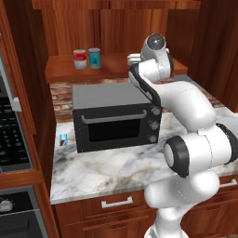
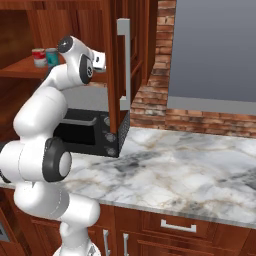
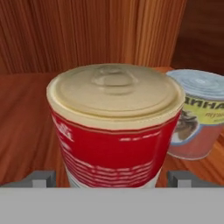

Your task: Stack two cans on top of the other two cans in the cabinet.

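Wood-panelled cabinet [image 3: 87, 30]; red can [image 3: 114, 131] stands between my hand's [image 3: 112, 178] spread, unclosed tips. Rigid, slick, probably light: grip mid-label, squarely. Yellow-green can [image 3: 199, 118] just beside.

The red-and-white can [image 3: 114, 131] stands close before the hand [image 3: 112, 179]; the yellow-green can [image 3: 197, 116] crowds its right, while the shelf [image 3: 22, 127] on the left is free.

The arm [image 1: 186, 139] is glossy white, built of fat rounded segments like swollen tubes, with dark grey to black rings at the joints (one broad ring sits at about 5 o'clock in the left base view). A dark band runs along one upper link. Its topmost joint ends in a round cap with a grey disc. The finger tips [image 3: 43, 178] are small grey square blocks.
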Tool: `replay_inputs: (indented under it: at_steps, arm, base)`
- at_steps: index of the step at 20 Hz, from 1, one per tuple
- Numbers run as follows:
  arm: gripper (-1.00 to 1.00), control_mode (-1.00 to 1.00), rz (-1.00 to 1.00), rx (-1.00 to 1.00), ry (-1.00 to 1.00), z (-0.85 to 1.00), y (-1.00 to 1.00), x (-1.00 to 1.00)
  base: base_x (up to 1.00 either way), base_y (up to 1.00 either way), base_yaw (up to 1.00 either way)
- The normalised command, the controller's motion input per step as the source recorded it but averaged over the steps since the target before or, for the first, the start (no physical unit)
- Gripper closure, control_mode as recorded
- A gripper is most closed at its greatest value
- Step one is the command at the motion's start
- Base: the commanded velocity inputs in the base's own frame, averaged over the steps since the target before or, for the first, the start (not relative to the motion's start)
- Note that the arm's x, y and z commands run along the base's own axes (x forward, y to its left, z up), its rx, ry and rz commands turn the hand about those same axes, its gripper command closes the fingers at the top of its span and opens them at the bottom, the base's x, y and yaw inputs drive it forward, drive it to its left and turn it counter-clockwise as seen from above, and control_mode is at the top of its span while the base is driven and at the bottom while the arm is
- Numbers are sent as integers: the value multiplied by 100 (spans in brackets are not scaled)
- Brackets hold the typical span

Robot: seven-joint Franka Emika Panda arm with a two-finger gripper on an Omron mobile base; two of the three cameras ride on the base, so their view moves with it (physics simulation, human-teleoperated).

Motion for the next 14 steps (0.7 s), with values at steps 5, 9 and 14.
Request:
replay_inputs:
  at_steps: [5,9,14]
  arm:
    - [100,-100,-10,0,0,0,-4,0]
    - [100,-100,-7,0,-1,1,-12,0]
    - [100,-100,0,-1,-12,35,1,-14]
  base:
    - [0,0,0]
    - [0,0,0]
    - [0,0,0]
